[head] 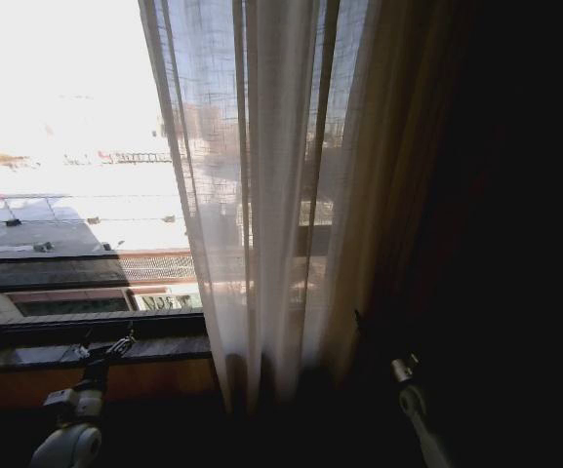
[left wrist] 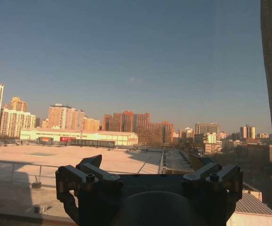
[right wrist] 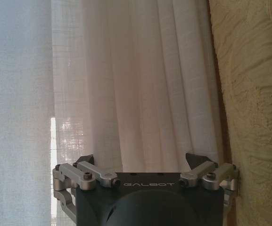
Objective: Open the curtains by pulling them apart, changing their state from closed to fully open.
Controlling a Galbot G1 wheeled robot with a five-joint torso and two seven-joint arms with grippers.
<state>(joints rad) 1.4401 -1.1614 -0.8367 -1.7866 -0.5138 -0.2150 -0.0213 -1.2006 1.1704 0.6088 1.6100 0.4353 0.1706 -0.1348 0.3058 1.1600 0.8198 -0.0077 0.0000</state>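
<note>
Bare window glass on the left shows the curtains mostly parted, bunched rightward, with both end effectors, left and right, released.

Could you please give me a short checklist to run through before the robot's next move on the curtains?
1. Left side of window uncovered: ok; glass bare left of the curtains.
2. Sheer panel bunched toward the dark drape: ok, though whether fully open: cannot tell.
3. Left gripper free of fabric: ok; open, facing the skyline.
4. Right gripper free of fabric: ok; open, pleats just ahead.
5. Fingers touching the sheer: cannot tell.
</note>
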